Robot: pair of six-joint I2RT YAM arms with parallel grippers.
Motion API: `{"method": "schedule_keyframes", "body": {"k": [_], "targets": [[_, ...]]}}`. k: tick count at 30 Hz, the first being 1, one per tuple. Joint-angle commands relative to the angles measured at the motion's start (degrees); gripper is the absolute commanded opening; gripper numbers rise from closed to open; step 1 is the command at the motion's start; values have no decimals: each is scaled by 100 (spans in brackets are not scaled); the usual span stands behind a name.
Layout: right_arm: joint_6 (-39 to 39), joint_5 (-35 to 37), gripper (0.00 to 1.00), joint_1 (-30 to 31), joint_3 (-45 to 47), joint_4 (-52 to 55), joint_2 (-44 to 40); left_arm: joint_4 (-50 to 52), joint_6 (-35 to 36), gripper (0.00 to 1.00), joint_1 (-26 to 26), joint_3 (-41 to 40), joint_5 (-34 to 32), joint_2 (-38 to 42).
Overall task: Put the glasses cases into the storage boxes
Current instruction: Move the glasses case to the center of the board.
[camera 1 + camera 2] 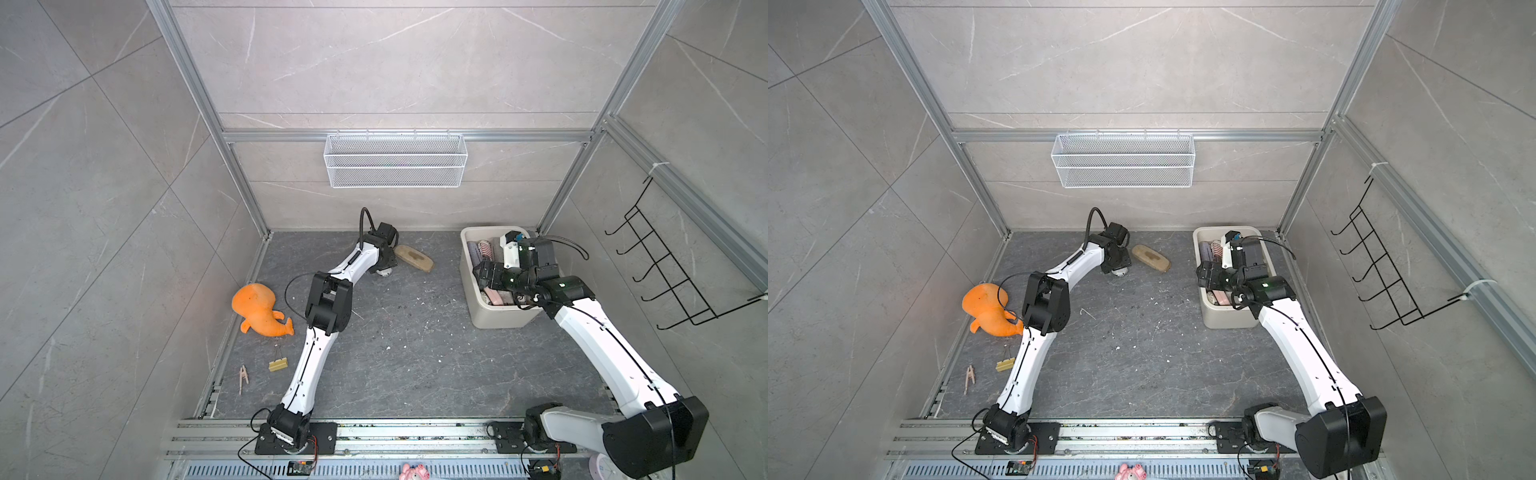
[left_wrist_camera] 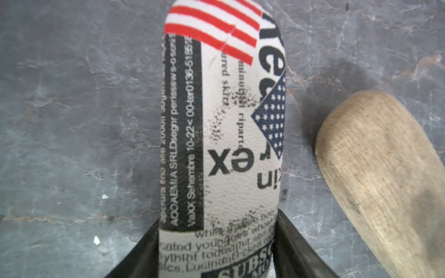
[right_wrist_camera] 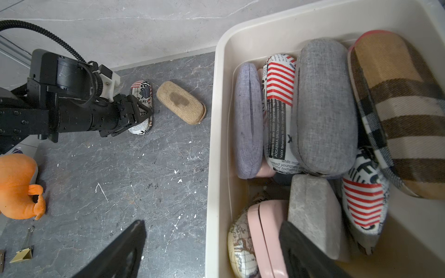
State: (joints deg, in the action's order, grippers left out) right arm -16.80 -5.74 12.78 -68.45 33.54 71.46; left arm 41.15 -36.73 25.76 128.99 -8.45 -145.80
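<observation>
Large grey marble-look wall tiles (image 1: pixel 374 62) rise behind aluminium frame posts (image 1: pixel 195 83) enclosing a dark slate-patterned floor (image 1: pixel 407 353) flecked with white chips. A white wire mesh basket (image 1: pixel 395 160) hangs on the back rail, a black wire hook rack (image 1: pixel 665 266) on the side wall. Light falls evenly, shadows soft.

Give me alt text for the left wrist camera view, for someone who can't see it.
A newspaper-print glasses case with red stripes and a starred blue patch lies on the dark stone tabletop, its near end between the left gripper's two black fingers, which sit against its sides. A stained tan case lies beside it, apart.
</observation>
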Motion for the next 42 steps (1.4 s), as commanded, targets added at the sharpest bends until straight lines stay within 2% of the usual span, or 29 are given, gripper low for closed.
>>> {"method": "schedule_keyframes", "body": {"k": [1,5,12,16,20,24,26,29,31,36,40,42], "targets": [[-78,-125,88,75,-28,-54,6,408,428,52,-15,-560,-195,336],[-52,-132,88,224,-89,2,24,-84,665,52,20,-1750,-264,1175],[-154,-166,87,679,-118,39,55,-1416,854,53,444,-4734,134,3450],[-228,-105,86,945,-12,80,42,-1573,600,53,728,-5962,216,4157],[-234,64,86,1148,16,249,19,-1775,343,55,965,-6841,344,4606],[-219,162,86,1286,-83,386,35,-1832,324,62,1107,-7206,271,4948],[-233,230,86,1366,-114,408,33,-1803,360,71,1111,-7253,258,5046],[-326,240,86,1475,-105,399,7,-1640,441,82,1107,-7167,162,5049],[-357,300,86,1564,-97,424,9,-1487,493,84,1108,-7030,101,4938],[-421,411,87,1723,-11,417,62,-1298,470,83,1107,-6797,-120,4667],[-525,435,86,1846,-2,334,121,-1284,380,69,1107,-6748,-277,4484],[-587,412,86,1885,-6,295,149,-1293,360,65,1115,-6796,-296,4456]]}}
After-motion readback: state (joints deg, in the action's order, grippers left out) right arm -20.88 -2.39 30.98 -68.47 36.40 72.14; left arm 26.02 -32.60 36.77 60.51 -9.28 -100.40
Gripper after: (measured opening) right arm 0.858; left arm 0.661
